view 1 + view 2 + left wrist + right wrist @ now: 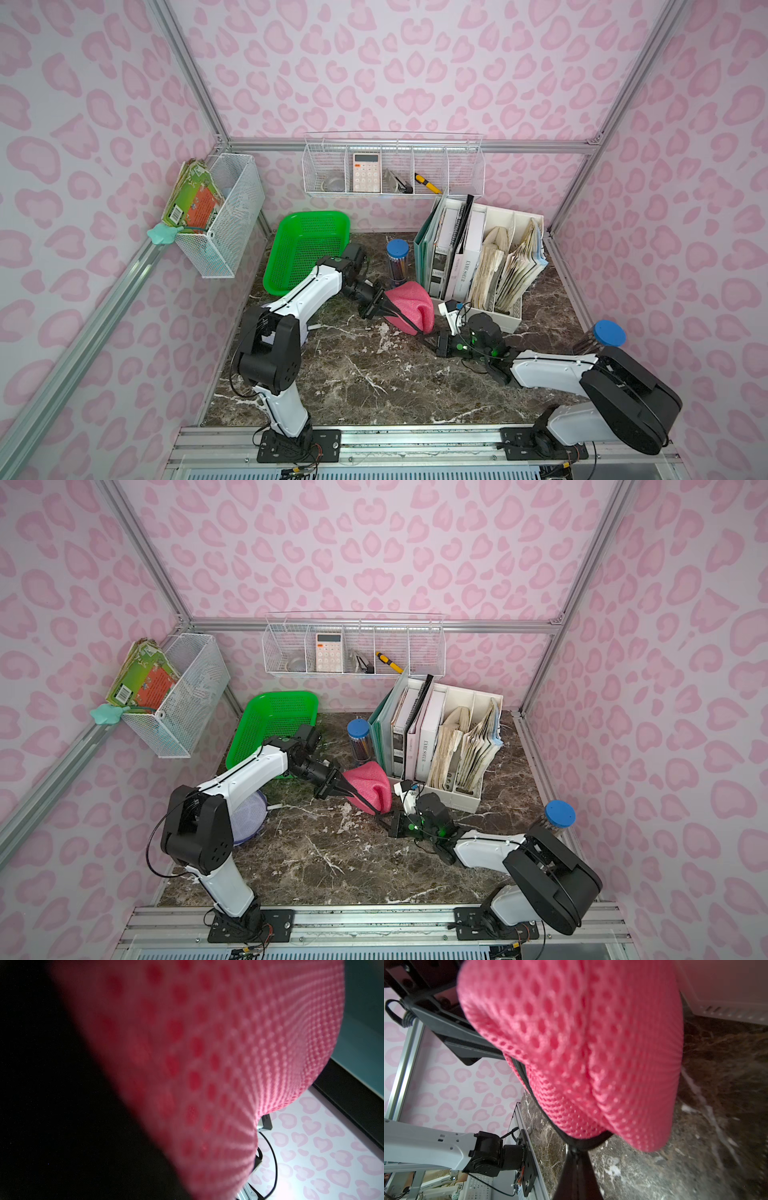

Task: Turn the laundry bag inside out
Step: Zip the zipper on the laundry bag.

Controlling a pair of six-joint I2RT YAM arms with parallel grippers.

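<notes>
On the dark marble table (pixel 353 374), starting at the left, we find the green basket (pixel 307 245) propped toward the back wall and the left arm (pixel 307 291) reaching past it to the middle. The left claw (pixel 376 306) meets the left end of the pink mesh laundry bag (pixel 409 301). Mesh lies across that wrist's camera; these jaws are nearly shut, but we cannot tell whether they sit inside the bag's mouth or only against it.

The bag sits mid-table as a rounded mound, near the pencil tube (pixel 397 257) with the blue lid and just in front of the white file rack (pixel 478 266).

Further right, the right claw (pixel 575 1153) is closed tight on the bag's black trim (pixel 526 1081), pinching it at the corner nearest the front.

What the coming move turns on, as we judge it, is that trim. It runs in a fairly straight slant from the left claw, farther back, to the right claw, nearer the front, and that is the bag's long axis. All the bulk lies on the far side of this line, toward the rack. The left claw is nearer that bulk, so we expect it to work fabric through the mouth while the right pins the edge.
</notes>
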